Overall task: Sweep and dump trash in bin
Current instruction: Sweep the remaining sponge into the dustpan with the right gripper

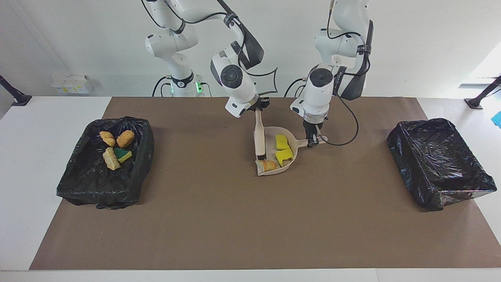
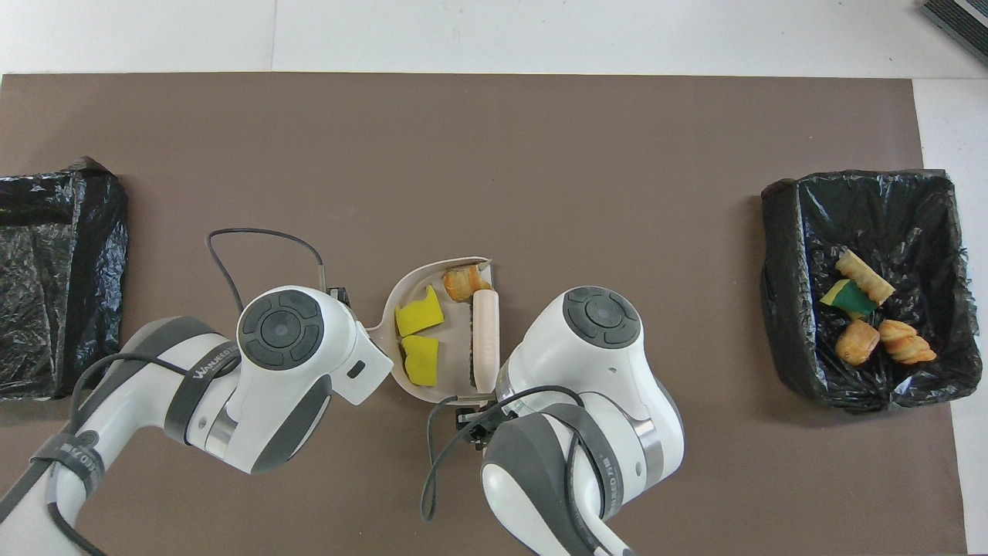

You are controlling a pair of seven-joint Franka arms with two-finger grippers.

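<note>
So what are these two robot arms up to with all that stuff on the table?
They are sweeping scraps. The right gripper holds a brush inside the dustpan, whose handle the left gripper grips. Two yellow sponge pieces and a bread piece lie in the pan. Four scraps already sit in one bin; the other bin holds none.

We can partly read only "WANJEED" on the grey band (image 2: 202, 375) around the left arm's wrist.
</note>
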